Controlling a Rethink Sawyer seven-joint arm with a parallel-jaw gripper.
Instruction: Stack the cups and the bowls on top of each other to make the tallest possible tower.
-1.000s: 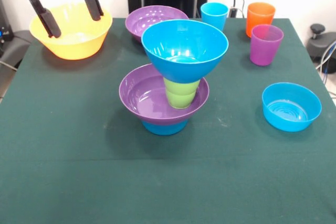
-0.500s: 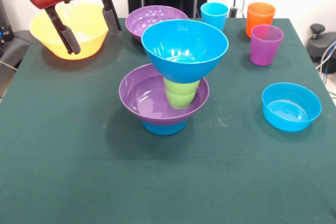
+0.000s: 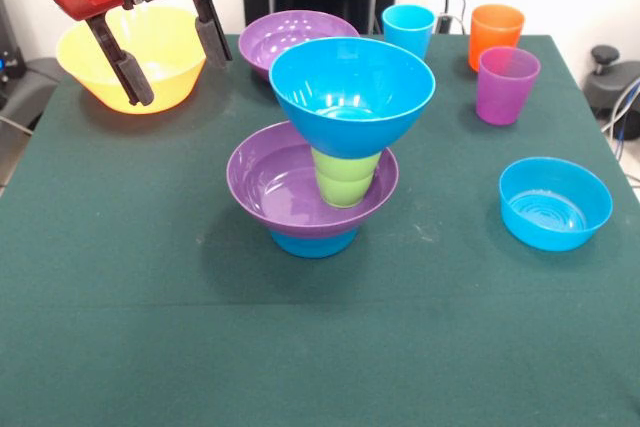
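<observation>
Presently only the front view is supplied. Pincer (image 3: 173,49) hangs open and empty over the yellow bowl (image 3: 130,62) at the worktop's (image 3: 150,327) far corner, fingers well above its rim. Tower (image 3: 330,147) stands mid-worktop: small blue bowl (image 3: 312,243) lowest, purple bowl (image 3: 275,187) on it, green cup (image 3: 345,177) inside that, large blue bowl (image 3: 352,92) perched on the cup. Loose pieces: second purple bowl (image 3: 300,39), blue cup (image 3: 408,27), orange cup (image 3: 496,32), purple cup (image 3: 507,84), another small blue bowl (image 3: 555,204).

Risk, as judged: the top bowl rests on a narrow cup and looks off-centre; adding the wide yellow bowl, or brushing past, could tip the tower. A thin-rim grasp may also slip.
</observation>
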